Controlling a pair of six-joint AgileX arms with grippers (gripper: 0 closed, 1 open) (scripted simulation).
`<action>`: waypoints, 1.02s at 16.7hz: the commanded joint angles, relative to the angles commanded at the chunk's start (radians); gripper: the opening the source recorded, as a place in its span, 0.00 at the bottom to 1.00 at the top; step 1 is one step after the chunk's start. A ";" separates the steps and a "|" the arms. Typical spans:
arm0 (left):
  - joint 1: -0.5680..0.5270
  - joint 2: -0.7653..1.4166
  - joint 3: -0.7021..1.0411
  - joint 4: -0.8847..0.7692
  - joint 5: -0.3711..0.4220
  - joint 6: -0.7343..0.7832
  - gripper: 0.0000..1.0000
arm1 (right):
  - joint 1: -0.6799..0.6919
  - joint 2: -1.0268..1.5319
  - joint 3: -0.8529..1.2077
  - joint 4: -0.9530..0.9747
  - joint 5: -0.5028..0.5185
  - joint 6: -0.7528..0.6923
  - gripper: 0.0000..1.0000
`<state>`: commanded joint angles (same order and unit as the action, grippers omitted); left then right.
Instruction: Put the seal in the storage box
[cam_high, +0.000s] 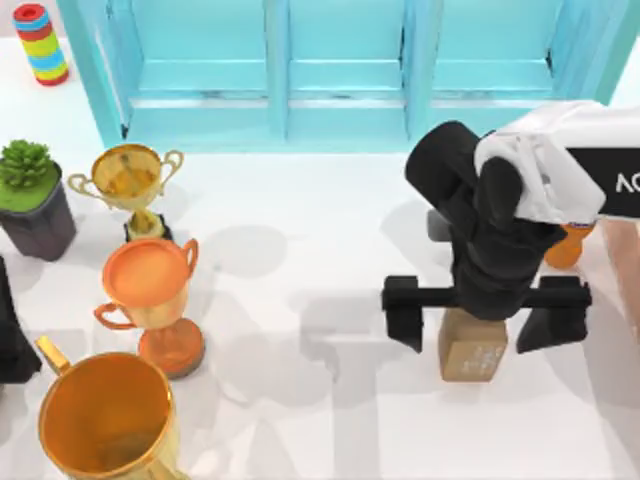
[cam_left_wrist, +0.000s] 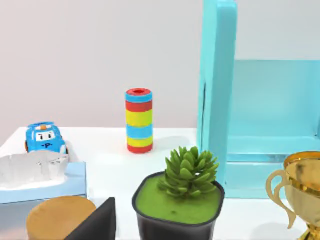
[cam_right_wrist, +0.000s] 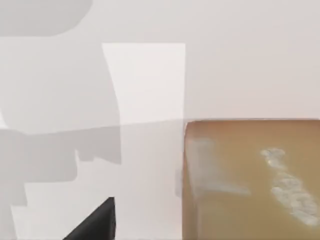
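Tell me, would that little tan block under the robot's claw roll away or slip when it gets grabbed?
Probably not roll: the seal is blocky with flat faces and sits flat on the table. It looks like stiff stone or wood, so it likely won't bend. Its smooth faces might be a little slippery. The right gripper is spread wide over it, a finger on either side.

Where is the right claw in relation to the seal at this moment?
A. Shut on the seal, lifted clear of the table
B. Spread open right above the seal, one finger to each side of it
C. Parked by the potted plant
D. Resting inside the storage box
B. In the top view the right claw is spread wide over the seal, which sits on the table between the two fingers.
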<state>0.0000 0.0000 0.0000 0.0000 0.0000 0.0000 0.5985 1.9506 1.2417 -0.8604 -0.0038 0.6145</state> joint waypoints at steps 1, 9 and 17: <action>0.000 0.000 0.000 0.000 0.000 0.000 1.00 | 0.000 0.000 0.000 0.000 0.000 0.000 0.92; 0.000 0.000 0.000 0.000 0.000 0.000 1.00 | 0.000 0.000 0.000 0.000 0.000 0.000 0.32; 0.000 0.000 0.000 0.000 0.000 0.000 1.00 | 0.000 0.000 0.000 0.000 0.000 0.000 0.00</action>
<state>0.0000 0.0000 0.0000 0.0000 0.0000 0.0000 0.5985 1.9506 1.2417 -0.8604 -0.0038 0.6145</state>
